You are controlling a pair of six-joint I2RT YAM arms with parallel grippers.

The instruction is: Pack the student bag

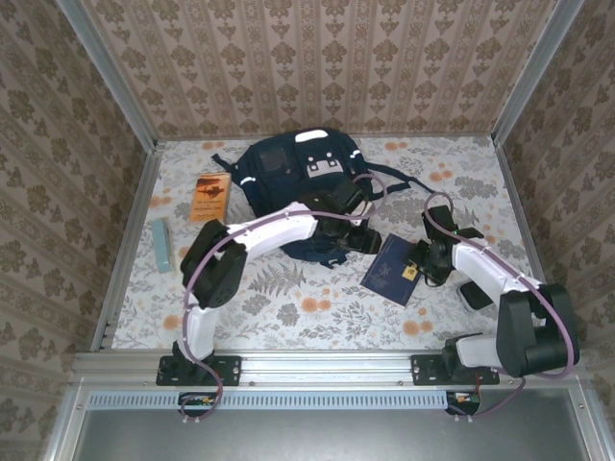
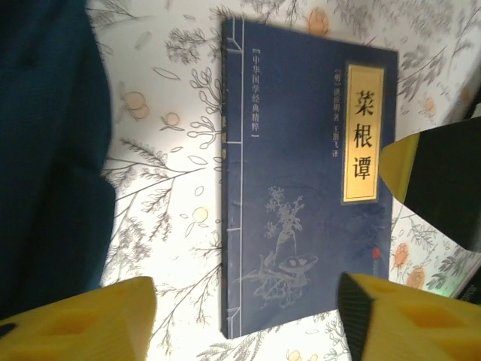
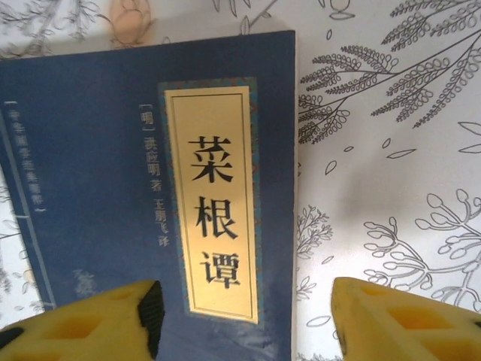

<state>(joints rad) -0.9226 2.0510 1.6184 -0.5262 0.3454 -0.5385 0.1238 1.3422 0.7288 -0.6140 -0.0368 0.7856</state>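
The student bag, a big navy backpack with white patches, lies at the back middle of the table; its dark fabric fills the left of the left wrist view. A flat navy book with a gold title label lies right of the bag. My left gripper hovers open over the book's spine edge, its yellow fingers apart. My right gripper is open too, its fingers straddling the book's right edge. Nothing is held.
An orange book and a pale teal slim box lie at the left of the flowered tablecloth. Patterned walls close in the back and both sides. The right gripper's finger shows at the right of the left wrist view.
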